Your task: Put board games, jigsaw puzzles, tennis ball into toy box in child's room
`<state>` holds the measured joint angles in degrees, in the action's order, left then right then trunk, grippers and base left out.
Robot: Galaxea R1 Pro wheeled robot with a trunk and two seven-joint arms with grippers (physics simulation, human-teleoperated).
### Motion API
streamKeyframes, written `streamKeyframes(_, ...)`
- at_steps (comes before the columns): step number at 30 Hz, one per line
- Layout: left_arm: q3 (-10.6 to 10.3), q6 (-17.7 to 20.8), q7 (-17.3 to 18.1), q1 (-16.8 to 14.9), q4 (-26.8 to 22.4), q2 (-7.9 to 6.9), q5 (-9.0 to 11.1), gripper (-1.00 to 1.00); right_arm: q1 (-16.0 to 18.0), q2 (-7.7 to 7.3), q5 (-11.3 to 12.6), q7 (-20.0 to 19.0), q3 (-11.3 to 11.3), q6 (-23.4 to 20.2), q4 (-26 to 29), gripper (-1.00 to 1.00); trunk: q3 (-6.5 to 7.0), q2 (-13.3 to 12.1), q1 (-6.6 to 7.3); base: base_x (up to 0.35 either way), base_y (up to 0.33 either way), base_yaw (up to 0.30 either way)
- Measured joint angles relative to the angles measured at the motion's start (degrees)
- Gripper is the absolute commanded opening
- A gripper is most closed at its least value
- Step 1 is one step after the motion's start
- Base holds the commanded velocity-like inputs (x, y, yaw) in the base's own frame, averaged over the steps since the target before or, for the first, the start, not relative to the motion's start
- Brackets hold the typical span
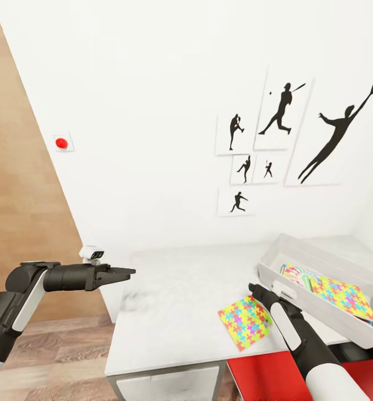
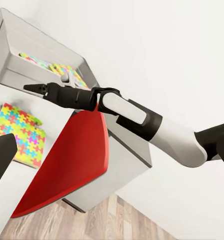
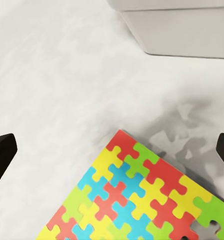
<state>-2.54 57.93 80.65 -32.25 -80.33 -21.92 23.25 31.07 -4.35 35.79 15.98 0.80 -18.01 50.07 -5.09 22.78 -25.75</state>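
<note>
Right wrist view puts my right gripper wide open just above the jigsaw puzzle, flat on the tabletop beside the toy box, probably lining up a pick. My left gripper idles off the edge, wide open.

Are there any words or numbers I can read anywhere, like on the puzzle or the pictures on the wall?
None can be read.
Jigsaw puzzle on the table: coloured pieces, no words.
Wall pictures: black sports figures, no writing.
Toy box: plain walls; the things inside show bright patterns, no letters I can make out.
Red button on the wall: no label.
</note>
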Motion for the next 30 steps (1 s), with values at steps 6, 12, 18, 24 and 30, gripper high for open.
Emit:
streamKeyframes(6, 0.1, 0.0, 0.0, 0.0, 0.0, -0.01, 0.1, 1.0, 0.0, -0.06, 0.0, 0.0, 0.0, 0.0, 0.0, 1.0, -0.55, 0.0, 0.0, 0.0, 0.0, 0.0)
streamKeyframes(12, 0.1, 0.0, 0.0, 0.0, 0.0, 0.0, 0.1, 1.0, 0.0, -0.15, -0.1, 0.0, -0.1, 0.0, 0.1, 1.0, -1.1, 0.0, 0.0, 0.0, 0.0, 0.0)
streamKeyframes(18, 0.1, 0.0, 0.0, 0.0, 0.0, 0.0, 0.1, 1.0, 0.0, -0.19, 0.0, 0.0, -0.1, 0.0, 0.1, 1.0, -1.65, 0.0, 0.0, 0.0, 0.0, 0.0)
streamKeyframes(24, 0.1, 0.0, 0.0, 0.0, 0.0, -0.01, 0.1, 1.0, 0.0, -0.12, 0.0, 0.0, -0.1, 0.0, 0.1, 1.0, -2.2, 0.0, 0.0, 0.0, 0.0, 0.0)
streamKeyframes(30, 0.1, 0.0, -0.1, 0.0, 0.0, 0.0, 0.1, 1.0, 0.0, -0.07, 0.0, 0.0, -0.1, 0.0, 0.1, 1.0, -2.75, 0.0, 0.0, 0.0, 0.0, 0.0)
